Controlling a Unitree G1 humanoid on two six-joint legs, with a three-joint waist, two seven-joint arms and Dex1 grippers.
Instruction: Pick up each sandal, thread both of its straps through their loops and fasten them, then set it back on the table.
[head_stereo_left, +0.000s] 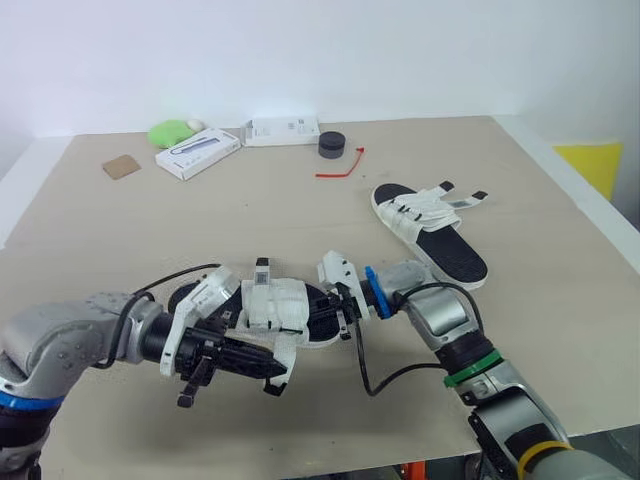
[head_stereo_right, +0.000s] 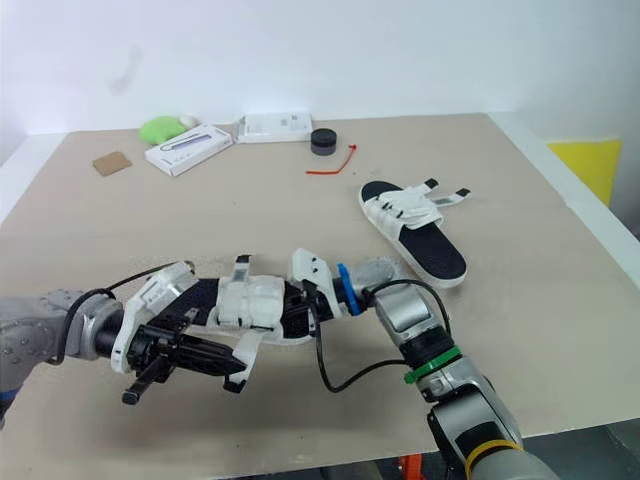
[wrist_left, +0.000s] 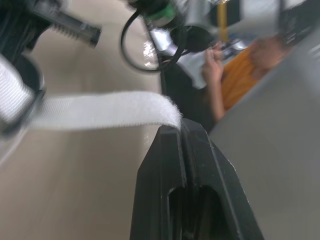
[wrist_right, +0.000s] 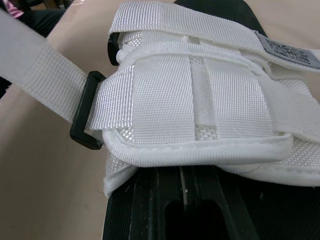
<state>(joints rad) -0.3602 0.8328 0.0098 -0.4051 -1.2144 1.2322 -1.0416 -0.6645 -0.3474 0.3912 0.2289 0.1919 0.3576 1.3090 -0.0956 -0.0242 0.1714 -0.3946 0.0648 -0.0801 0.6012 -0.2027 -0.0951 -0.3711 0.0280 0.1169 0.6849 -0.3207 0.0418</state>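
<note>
- The sandal (head_stereo_left: 275, 305) I'm working on has a black sole and a broad white woven upper. It sits near the front edge of the table (head_stereo_left: 300, 200), between my two grippers.
- One white strap (wrist_left: 100, 111) runs out through a black rectangular loop (wrist_right: 86, 131) at the side of the upper and stretches towards my left gripper (head_stereo_left: 262, 368).
- The left fingers (wrist_left: 160, 180) are pressed together, with the strap's free end caught right at their tips.
- My right gripper (head_stereo_left: 343, 305) meets the sandal's other end. Its fingers (wrist_right: 155, 210) are drawn close together against the black sole, just under the white upper. I can't tell whether they actually pinch the sole.
- The second sandal (head_stereo_left: 428, 230) lies flat on the table further back on my right, well apart from both grippers, with its strap ends sticking out to the side.
</note>
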